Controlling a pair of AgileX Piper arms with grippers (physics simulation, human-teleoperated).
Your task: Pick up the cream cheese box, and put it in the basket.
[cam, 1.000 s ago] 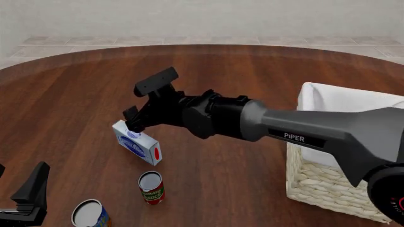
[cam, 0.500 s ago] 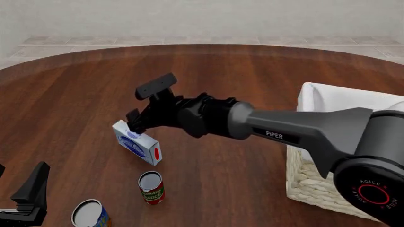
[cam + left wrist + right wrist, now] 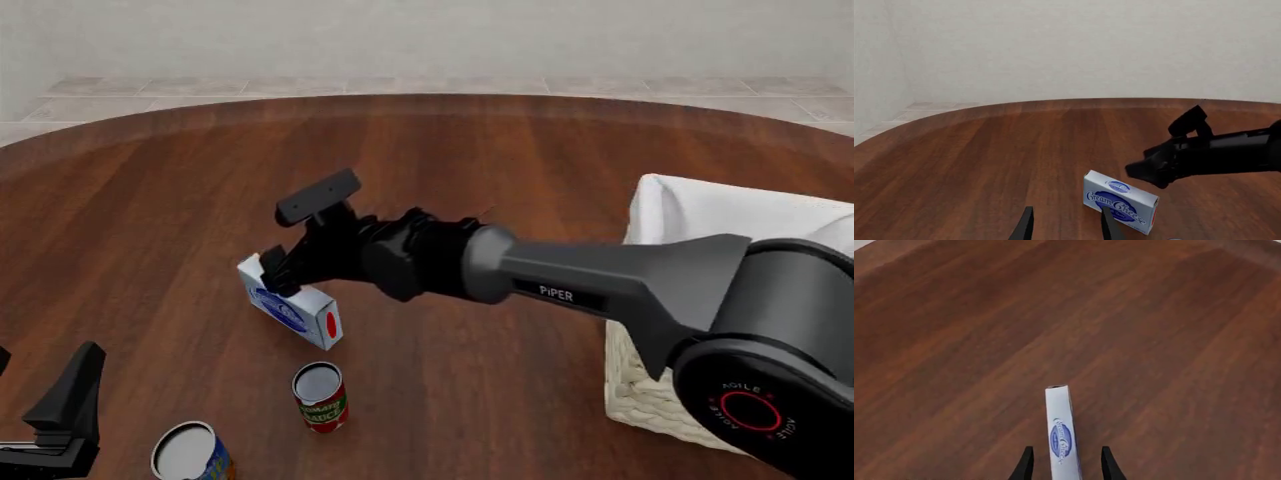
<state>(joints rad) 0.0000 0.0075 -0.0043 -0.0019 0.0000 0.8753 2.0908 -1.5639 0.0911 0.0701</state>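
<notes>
Nearest the camera in the front view, the left gripper sits idle at about 7 o'clock on the table, its jaws parted and empty. Just beyond it stand a blue-labelled can and a red-labelled can, close together.

A little farther in, the cream cheese box stands on a long narrow edge, tilted toward 10 o'clock, its red oval end facing the camera. The right gripper is over the box's far end. In the right wrist view the jaws are narrowly open, with the thin top edge of the box between them and a fingertip on either side; it is not clear that they touch it yet.

The risk, as I judge it, is that the tall, thin box tips if one fingertip meets it first or pushes down on the edge. A grip near one end could also let it swing on lifting, and the cans are near enough to be struck if it falls.

The right arm reaches from 3 o'clock, long and low across the table, wrist pitched down. Behind it, at 3 o'clock, is the basket.
</notes>
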